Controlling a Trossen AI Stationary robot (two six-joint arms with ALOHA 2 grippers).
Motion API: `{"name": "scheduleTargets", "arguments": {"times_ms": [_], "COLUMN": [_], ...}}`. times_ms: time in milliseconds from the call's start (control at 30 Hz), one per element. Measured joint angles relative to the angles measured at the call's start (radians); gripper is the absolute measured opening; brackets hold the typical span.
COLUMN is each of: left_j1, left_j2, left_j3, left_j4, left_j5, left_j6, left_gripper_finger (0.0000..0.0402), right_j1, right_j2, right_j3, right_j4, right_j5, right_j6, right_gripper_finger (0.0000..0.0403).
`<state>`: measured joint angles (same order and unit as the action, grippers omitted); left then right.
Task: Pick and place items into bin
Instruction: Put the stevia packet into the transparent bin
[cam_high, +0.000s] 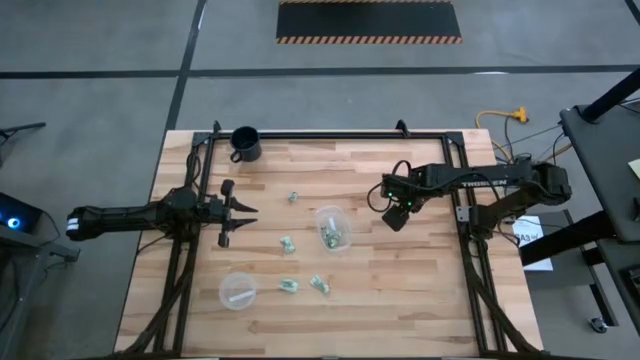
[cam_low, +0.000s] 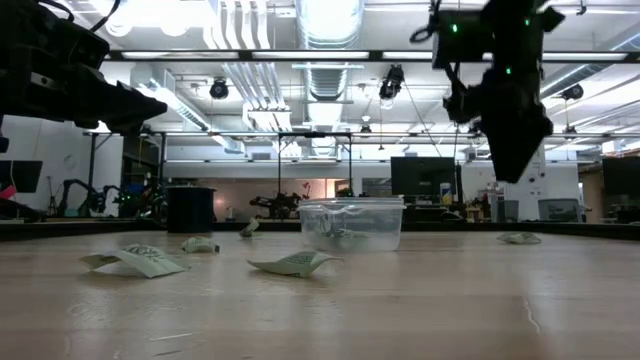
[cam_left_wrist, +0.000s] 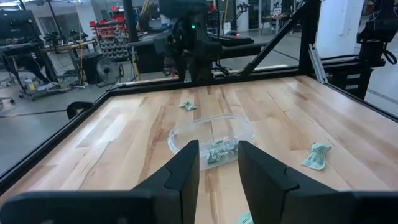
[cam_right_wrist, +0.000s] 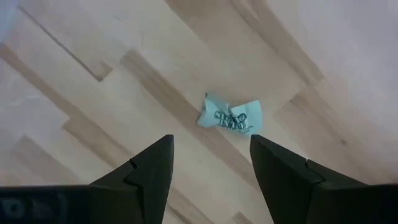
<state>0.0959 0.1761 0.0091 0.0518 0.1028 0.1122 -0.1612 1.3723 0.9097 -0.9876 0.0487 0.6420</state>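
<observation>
- Pale wooden plank table (cam_high: 420, 300), with visible grain and a black metal frame along its edges.
- Nearest the low camera lie crumpled pale-green and white wrapped pieces (cam_low: 295, 264), thin and creased, flat on the wood; another (cam_low: 140, 260) lies to one side.
- Flat clear round plastic dish (cam_high: 237, 291), near the front edge and well apart from both grippers.
- Small oblong clear plastic tub (cam_high: 331, 228) stands upright near the table's middle. Its see-through wall shows several wrapped pieces (cam_left_wrist: 219, 149) already inside.
- Left gripper (cam_left_wrist: 219, 144) hovers beside the tub and points at it. Its dark, angular fingers stand a narrow gap apart, with nothing between them.
- Right gripper (cam_right_wrist: 211, 140) hangs above the table on the tub's other side, pointing down. Its fingers are partly open and empty.
- One wrapped piece (cam_right_wrist: 229, 116) lies on the wood below the right gripper, untouched. It carries dark print, too small to read.
- A further wrapped piece (cam_high: 293, 197) lies beyond the tub.
- Black mug with a handle (cam_high: 245, 143) stands upright at the far edge.
</observation>
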Motion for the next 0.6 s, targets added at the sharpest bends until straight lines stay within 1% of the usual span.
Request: {"name": "scheduleTargets", "arguments": {"times_ms": [133,300,400,600], "left_j1": [0.0,0.0,0.0,0.0], "left_j2": [0.0,0.0,-0.002,0.0], "left_j3": [0.0,0.0,0.0,0.0], "left_j4": [0.0,0.0,0.001,0.0], "left_j5": [0.0,0.0,0.0,0.0], "left_j6": [0.0,0.0,0.0,0.0], "left_gripper_finger": [0.0094,0.0094,0.0094,0.0094], "right_j1": [-0.044,-0.083,-0.094,-0.096], "right_j2": [-0.001,0.005,0.034,0.085], "right_j3": [-0.095,-0.228,-0.282,-0.298], "right_j4": [0.089,0.272,0.323,0.347], "right_j5": [-0.018,-0.158,-0.152,-0.147], "right_j6": [-0.003,-0.01,-0.006,-0.013], "right_gripper_finger": [0.0203,0.0203,0.0203,0.0203]}}
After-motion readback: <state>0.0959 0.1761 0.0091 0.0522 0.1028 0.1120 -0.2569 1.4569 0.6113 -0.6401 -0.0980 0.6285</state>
